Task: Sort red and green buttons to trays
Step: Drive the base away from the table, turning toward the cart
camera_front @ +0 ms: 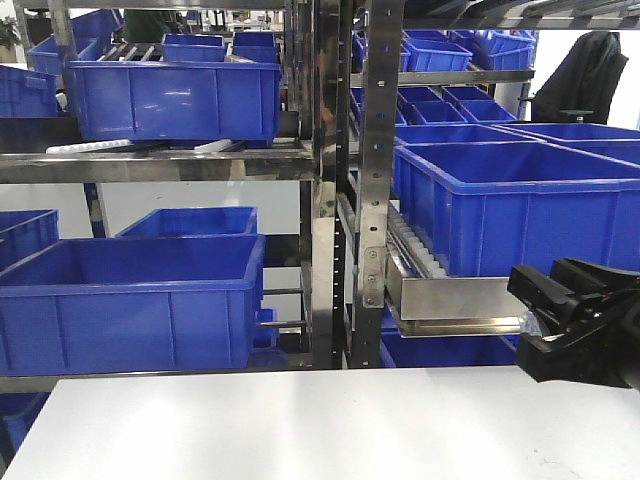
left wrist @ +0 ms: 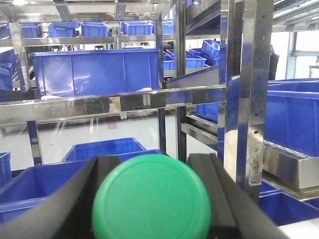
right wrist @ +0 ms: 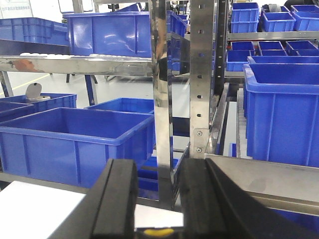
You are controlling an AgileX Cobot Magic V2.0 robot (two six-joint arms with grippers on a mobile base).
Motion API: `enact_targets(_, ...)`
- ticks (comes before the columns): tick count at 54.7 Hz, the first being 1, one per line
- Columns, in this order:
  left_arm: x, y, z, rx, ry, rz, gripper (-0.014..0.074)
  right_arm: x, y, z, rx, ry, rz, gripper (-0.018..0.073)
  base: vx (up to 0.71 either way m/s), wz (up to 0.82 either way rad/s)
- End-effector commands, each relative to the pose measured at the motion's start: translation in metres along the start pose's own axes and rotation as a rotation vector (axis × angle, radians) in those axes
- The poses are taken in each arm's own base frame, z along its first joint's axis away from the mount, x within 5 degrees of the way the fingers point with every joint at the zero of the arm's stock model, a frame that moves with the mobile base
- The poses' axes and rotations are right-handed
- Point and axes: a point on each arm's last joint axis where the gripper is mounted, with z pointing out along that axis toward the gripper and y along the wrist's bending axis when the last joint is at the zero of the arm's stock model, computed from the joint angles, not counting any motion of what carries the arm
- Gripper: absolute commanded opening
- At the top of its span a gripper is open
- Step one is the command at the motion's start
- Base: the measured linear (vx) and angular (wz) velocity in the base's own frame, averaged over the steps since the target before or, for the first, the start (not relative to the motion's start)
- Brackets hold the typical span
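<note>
Green round-capped plastic push button [left wrist: 149, 199]: clenched between the dark fingers [left wrist: 219, 199] of the left gripper [left wrist: 152, 160], pointed at the steel rack [left wrist: 239, 99] of blue plastic crates [left wrist: 94, 72]. Right gripper [right wrist: 157, 189]: above the right side of the white table [camera_front: 300, 430], fingers closed on a small plastic item. Hazards: smooth cap could slip free; no tray or red button in view, so a wrong-colour drop is possible.

Left gripper [left wrist: 152, 167], right gripper [right wrist: 158, 172]: level
</note>
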Motion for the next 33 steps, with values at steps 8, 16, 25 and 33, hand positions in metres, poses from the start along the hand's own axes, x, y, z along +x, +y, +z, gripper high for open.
enact_targets(8, -0.023, -0.0016, -0.0024, 0.011, -0.138, -0.016, -0.0006, -0.0249, 0.0015, -0.0067, -0.011, -0.143, -0.007, -0.0009, -0.05, 0.03)
enact_targets(16, -0.023, -0.0016, -0.0024, 0.011, -0.138, -0.016, -0.0006, -0.0249, 0.0015, -0.0067, -0.011, -0.143, -0.007, -0.0009, -0.08, 0.07)
enact_targets(25, -0.023, -0.0016, -0.0024, 0.011, -0.138, -0.016, -0.0006, -0.0249, 0.0015, -0.0067, -0.011, -0.143, -0.007, -0.0009, -0.11, 0.19)
enact_targets(33, -0.023, -0.0016, -0.0024, 0.011, -0.138, -0.016, -0.0006, -0.0249, 0.0015, -0.0067, -0.011, -0.143, -0.007, -0.0009, -0.13, 0.28)
